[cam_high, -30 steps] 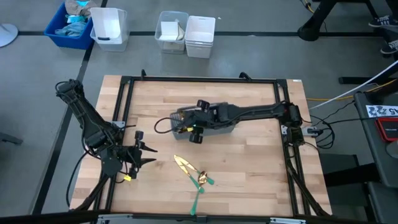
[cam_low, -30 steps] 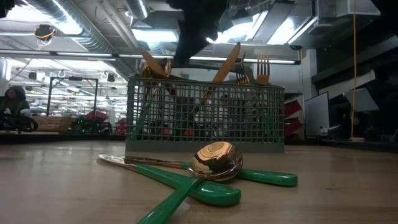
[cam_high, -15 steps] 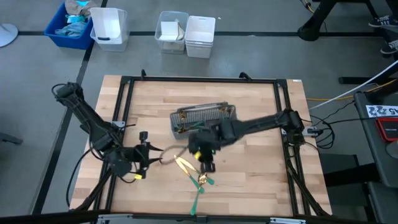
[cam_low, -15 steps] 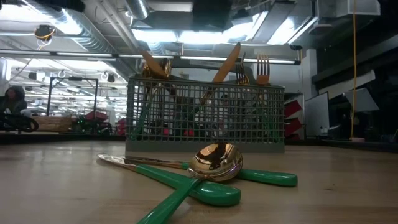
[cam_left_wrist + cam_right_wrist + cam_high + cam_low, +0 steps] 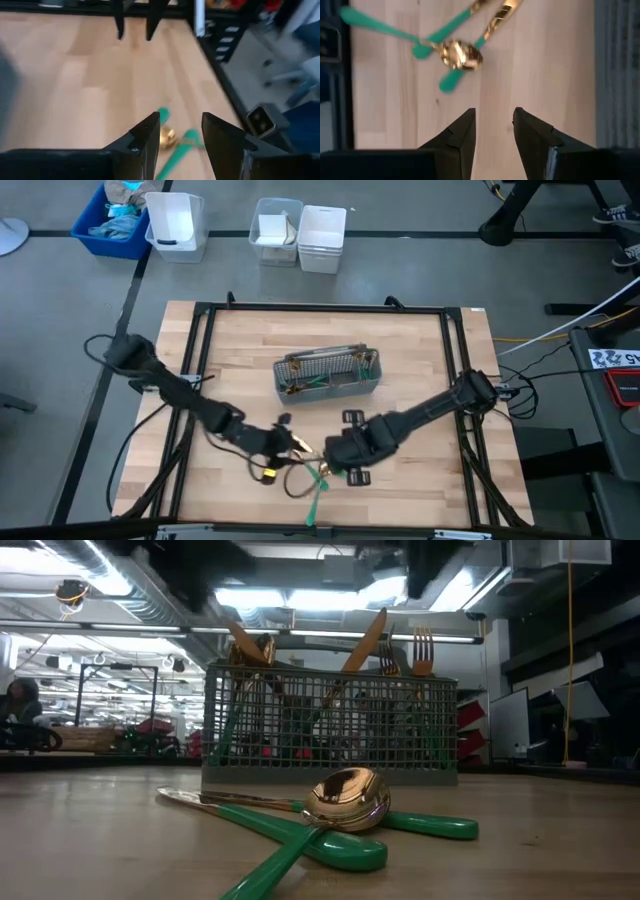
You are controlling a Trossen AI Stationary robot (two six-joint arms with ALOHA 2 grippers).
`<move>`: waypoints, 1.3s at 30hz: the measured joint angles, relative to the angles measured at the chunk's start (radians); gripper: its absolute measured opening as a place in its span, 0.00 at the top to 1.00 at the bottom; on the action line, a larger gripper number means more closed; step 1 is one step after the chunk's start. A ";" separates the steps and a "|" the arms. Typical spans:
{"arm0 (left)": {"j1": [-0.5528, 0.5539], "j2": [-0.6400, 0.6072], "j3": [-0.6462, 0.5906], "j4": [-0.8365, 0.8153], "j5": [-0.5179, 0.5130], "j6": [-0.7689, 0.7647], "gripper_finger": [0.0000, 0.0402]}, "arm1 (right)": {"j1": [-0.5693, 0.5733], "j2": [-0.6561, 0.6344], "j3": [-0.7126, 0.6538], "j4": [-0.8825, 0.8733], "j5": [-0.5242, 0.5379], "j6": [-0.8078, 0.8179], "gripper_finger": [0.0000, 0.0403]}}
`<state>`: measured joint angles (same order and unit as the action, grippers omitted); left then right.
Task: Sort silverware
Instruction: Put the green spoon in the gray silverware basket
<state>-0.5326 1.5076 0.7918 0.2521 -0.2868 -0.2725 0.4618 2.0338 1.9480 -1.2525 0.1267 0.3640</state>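
- Left gripper (image 5: pixel 297 445) and right gripper (image 5: pixel 345 463), fingers spread, are hovering beside the crossed silverware (image 5: pixel 330 815).
- Mesh caddy (image 5: pixel 328 375) is standing behind the pile, holding more cutlery.

Both arms have swung in toward the loose silverware (image 5: pixel 318 471): the right gripper (image 5: pixel 345 463) left the caddy (image 5: pixel 328 375), the left gripper (image 5: pixel 296 447) left the table's edge.
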 joint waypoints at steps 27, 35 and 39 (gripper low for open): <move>0.154 0.534 0.063 0.419 0.176 -0.201 0.66 | 0.213 0.000 0.000 -0.080 0.274 0.215 0.67; 0.155 0.544 0.067 0.413 0.199 -0.167 0.78 | 0.212 0.000 0.000 -0.081 0.277 0.215 0.67; 0.154 0.544 0.067 0.430 0.207 -0.166 0.93 | 0.212 0.000 0.000 -0.081 0.288 0.215 0.67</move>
<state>-0.3786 2.0514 0.8591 0.6819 -0.0798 -0.4381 0.6743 2.0338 1.9484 -1.3333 0.4152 0.5793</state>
